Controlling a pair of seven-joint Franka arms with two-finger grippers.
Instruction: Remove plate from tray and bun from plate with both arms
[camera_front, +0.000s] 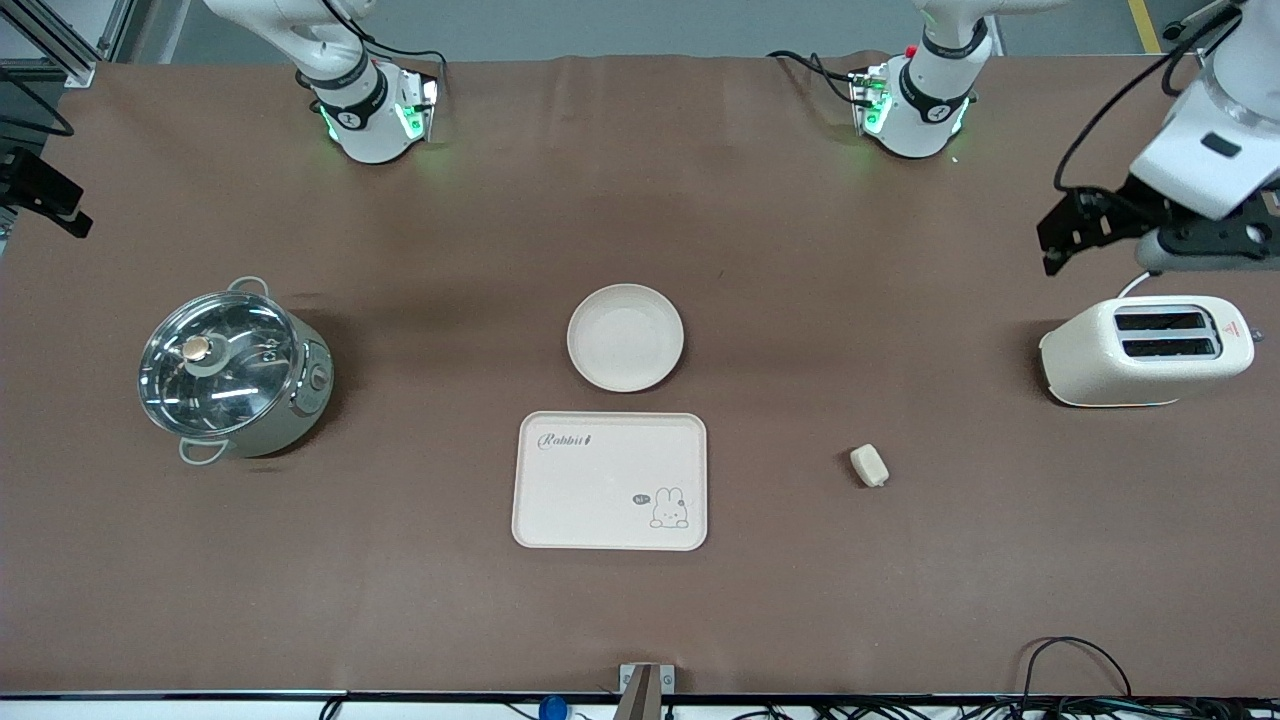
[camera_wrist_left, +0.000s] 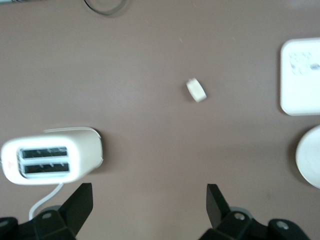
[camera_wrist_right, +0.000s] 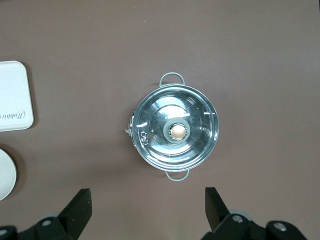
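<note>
The round cream-white plate (camera_front: 625, 337) lies empty at the table's middle, just farther from the front camera than the tray. The small pale bun (camera_front: 869, 465) lies on the cloth toward the left arm's end, nearer the front camera than the toaster. My left gripper (camera_front: 1062, 240) hangs open and empty in the air beside the toaster; its wrist view shows its gripper (camera_wrist_left: 149, 200), the bun (camera_wrist_left: 196, 90) and the plate's edge (camera_wrist_left: 309, 162). My right gripper (camera_wrist_right: 147, 204) is open and empty, high over the cloth beside the pot; its fingers show at the left edge of the front view.
A cream rectangular tray with a rabbit drawing (camera_front: 610, 480) lies in front of the plate. A white toaster (camera_front: 1145, 350) stands at the left arm's end. A steel pot with a glass lid (camera_front: 235, 370) stands at the right arm's end. Cables lie along the front edge.
</note>
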